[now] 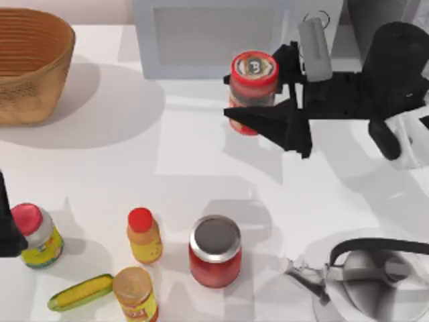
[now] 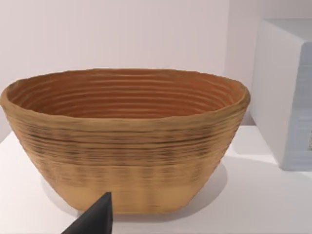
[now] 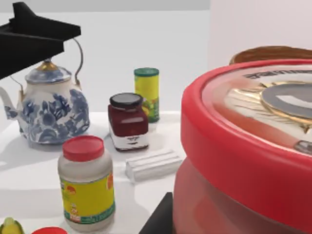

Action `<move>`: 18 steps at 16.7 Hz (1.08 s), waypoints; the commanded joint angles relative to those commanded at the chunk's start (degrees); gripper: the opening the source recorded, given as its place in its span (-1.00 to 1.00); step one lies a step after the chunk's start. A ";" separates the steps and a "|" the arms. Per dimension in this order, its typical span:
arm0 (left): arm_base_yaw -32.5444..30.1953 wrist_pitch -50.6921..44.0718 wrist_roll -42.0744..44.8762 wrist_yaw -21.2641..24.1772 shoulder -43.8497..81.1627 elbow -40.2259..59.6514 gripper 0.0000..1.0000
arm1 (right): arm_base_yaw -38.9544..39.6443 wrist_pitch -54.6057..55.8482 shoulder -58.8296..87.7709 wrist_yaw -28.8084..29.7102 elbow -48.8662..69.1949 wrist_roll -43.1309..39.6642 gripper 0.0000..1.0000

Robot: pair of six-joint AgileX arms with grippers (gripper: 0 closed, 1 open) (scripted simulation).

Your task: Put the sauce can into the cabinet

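The right tool [image 1: 258, 100] clenches the sauce can [image 1: 253, 79], holding it raised above the bench [image 1: 167, 161] just in front of the cabinet [image 1: 208, 37]. The left arm sits parked at the bench's left edge.

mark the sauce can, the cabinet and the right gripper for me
sauce can [image 1: 254, 69]: top view, on its red lid.
cabinet [image 1: 211, 35]: top view, on the light door panel.
right gripper [image 1: 258, 100]: top view, between the fingertips, closed around the can.
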 joint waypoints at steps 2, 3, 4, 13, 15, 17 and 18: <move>0.00 0.00 0.00 0.00 0.00 0.00 1.00 | -0.17 -0.45 -0.54 0.37 -0.29 0.12 -1.00; 0.00 0.00 0.00 0.00 0.00 0.00 1.00 | -0.53 -1.36 -1.66 1.16 -0.91 0.34 -1.00; 0.00 0.00 0.00 0.00 0.00 0.00 1.00 | -1.07 -2.71 -3.35 2.33 -1.85 0.64 -1.00; 0.00 0.00 0.00 0.00 0.00 0.00 1.00 | -10.84 -26.76 -43.23 24.99 -21.14 1.79 -1.00; 0.00 0.00 0.00 0.00 0.00 0.00 1.00 | -13.09 -33.40 -56.63 31.82 -27.37 1.12 -1.00; 0.00 0.00 0.00 0.00 0.00 0.00 1.00 | -15.05 -39.76 -70.42 38.81 -33.77 0.22 -1.00; 0.00 0.00 0.00 0.00 0.00 0.00 1.00 | -15.89 -42.76 -77.15 42.27 -36.94 -0.26 -1.00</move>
